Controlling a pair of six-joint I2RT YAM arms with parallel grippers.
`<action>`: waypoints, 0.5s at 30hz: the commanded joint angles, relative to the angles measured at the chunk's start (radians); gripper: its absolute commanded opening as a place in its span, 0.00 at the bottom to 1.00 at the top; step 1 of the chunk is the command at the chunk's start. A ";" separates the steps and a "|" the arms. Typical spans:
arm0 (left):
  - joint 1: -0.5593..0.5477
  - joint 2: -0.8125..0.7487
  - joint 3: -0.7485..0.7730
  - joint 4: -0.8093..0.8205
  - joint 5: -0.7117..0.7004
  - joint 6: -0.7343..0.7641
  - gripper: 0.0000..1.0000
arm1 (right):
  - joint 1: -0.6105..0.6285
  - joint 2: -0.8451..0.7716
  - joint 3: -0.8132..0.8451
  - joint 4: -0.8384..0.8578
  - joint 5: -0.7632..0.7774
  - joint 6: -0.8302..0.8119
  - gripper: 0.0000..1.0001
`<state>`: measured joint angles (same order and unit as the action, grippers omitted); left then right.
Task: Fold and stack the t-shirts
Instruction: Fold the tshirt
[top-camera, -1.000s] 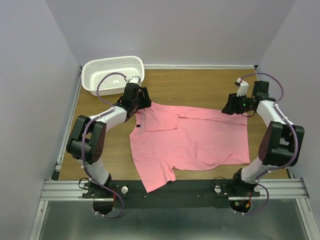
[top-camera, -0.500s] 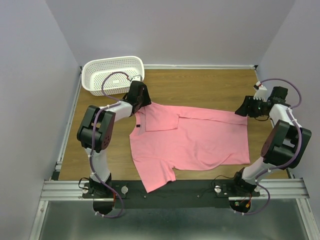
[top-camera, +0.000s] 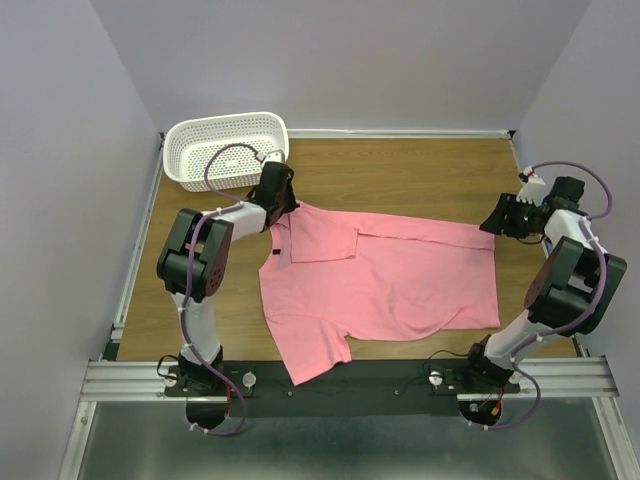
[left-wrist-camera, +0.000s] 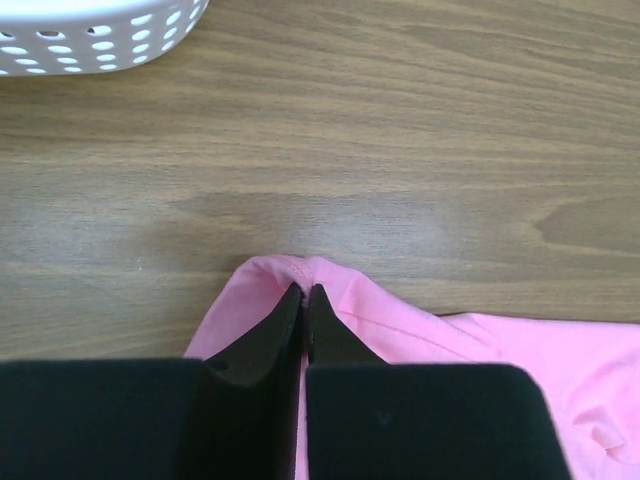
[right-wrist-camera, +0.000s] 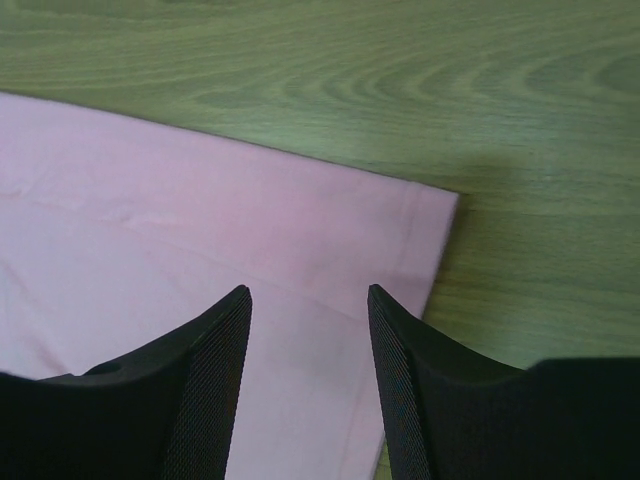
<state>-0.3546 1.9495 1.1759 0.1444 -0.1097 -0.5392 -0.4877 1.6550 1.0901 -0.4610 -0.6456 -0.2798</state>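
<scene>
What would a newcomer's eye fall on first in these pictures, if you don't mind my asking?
The salmon-pink t-shirt spread flat across the middle of the wooden table stands out first. Next comes the left end effector, pinched shut on the shirt's far left edge, close to the white basket in the far left corner. The right end effector is open just above the shirt's far right corner.

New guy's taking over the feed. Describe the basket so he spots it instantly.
Look at the wooden table, far left corner. The basket sits there just beyond the left gripper: white, oblong, walls full of small holes, unlike the flat pink t-shirt spread beside it.
</scene>
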 joint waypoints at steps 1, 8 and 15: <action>0.003 -0.070 -0.025 0.052 -0.065 0.007 0.08 | -0.023 0.049 0.030 0.054 0.084 0.044 0.57; 0.006 -0.089 -0.053 0.070 -0.081 0.015 0.08 | -0.023 0.172 0.100 0.082 0.127 0.082 0.53; 0.020 -0.080 -0.050 0.075 -0.079 0.019 0.08 | -0.023 0.276 0.165 0.090 0.146 0.097 0.52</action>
<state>-0.3489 1.8885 1.1347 0.1860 -0.1440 -0.5316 -0.5041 1.8816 1.2026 -0.3962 -0.5323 -0.2047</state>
